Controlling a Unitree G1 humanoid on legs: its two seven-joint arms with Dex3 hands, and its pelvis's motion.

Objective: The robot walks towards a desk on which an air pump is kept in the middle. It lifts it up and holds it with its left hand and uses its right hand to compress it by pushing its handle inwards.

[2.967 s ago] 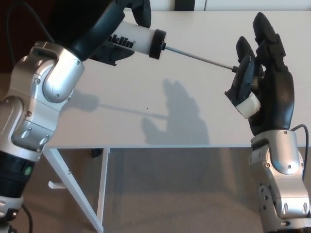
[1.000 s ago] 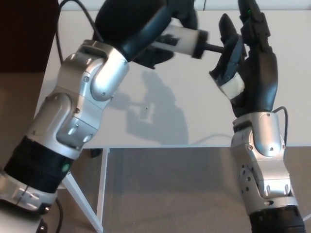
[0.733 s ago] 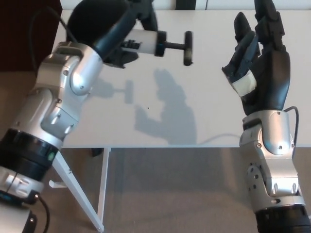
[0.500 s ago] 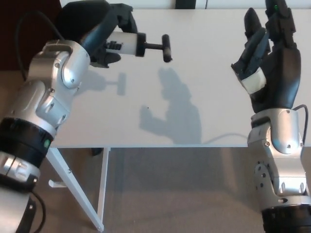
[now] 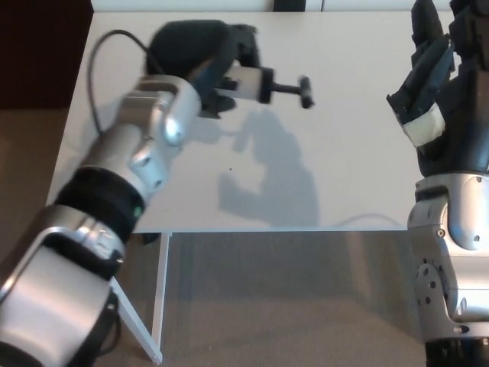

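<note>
One air pump (image 5: 263, 82) is seen, held off the white bench (image 5: 344, 153) above its middle, nearer the far edge. The left robot hand (image 5: 221, 65) is clamped around the pump's white barrel, with the short rod and black T-handle (image 5: 305, 92) pointing toward the right edge of the bench. The rod looks almost wholly pushed in, only a short length showing between barrel cap and handle. A shadow of arm and pump is cast on the bench top below.

The right robot hand (image 5: 443, 92) is held up near the right edge of the bench, well apart from the handle, its fingers spread and nothing held in it; a white pad is visible on its thumb.

The pump is judged to be light and rigid, a smooth plastic barrel that could slip or twist in a loose grip, so a firm wrap around the barrel's middle is thought best, as is the case now. The thin rod is judged liable to bend if loaded sideways; any push would be best delivered by the palm squarely on the T-handle, along the barrel's axis.

Counted: one pump, one handle, one bench, two robot hands. A black cable (image 5: 103, 50) is looped behind the left arm.
</note>
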